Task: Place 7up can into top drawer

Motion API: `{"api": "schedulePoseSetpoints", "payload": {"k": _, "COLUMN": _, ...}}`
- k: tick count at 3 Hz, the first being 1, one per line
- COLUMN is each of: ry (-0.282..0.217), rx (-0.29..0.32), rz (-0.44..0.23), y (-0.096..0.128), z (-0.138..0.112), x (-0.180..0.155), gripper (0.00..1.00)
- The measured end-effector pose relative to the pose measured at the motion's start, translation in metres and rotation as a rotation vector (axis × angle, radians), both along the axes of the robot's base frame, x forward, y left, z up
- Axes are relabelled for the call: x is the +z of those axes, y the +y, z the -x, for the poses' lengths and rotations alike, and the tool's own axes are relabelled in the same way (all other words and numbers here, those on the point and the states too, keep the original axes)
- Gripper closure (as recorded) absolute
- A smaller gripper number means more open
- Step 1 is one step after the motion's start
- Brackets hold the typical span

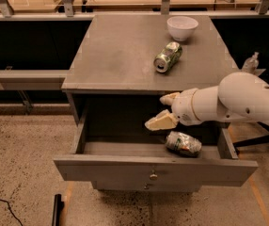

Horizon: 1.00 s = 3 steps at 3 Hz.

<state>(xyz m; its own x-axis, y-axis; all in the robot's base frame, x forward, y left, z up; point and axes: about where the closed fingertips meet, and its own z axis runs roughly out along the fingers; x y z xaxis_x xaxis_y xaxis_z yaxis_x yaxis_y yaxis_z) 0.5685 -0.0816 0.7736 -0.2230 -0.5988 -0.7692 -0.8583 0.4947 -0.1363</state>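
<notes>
The 7up can (183, 143), pale silver with green and red print, lies on its side inside the open top drawer (153, 168), toward its right. My gripper (164, 110) hangs just above the can, over the drawer, apart from it. Its two cream fingers (157, 122) are spread and hold nothing. The white arm reaches in from the right.
A shinier green can (167, 57) lies on its side on the grey cabinet top (111, 55). A white bowl (182, 27) stands at the back right of the top. A wooden bench runs behind. The floor is speckled.
</notes>
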Motion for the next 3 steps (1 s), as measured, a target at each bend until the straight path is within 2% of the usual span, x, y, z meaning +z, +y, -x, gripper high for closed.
{"api": "schedulePoseSetpoints", "payload": {"k": 1, "ry": -0.067, "rx": -0.029, "rz": 0.01, "y": 0.004, "z": -0.005, "x": 0.063, "gripper": 0.61}}
{"api": "schedulePoseSetpoints", "payload": {"k": 2, "ry": -0.181, "rx": -0.036, "rz": 0.046, "y": 0.015, "z": -0.018, "x": 0.155, "gripper": 0.84}}
{"api": "schedulePoseSetpoints", "payload": {"k": 3, "ry": -0.24, "rx": -0.043, "rz": 0.038, "y": 0.023, "z": -0.03, "x": 0.195, "gripper": 0.88}}
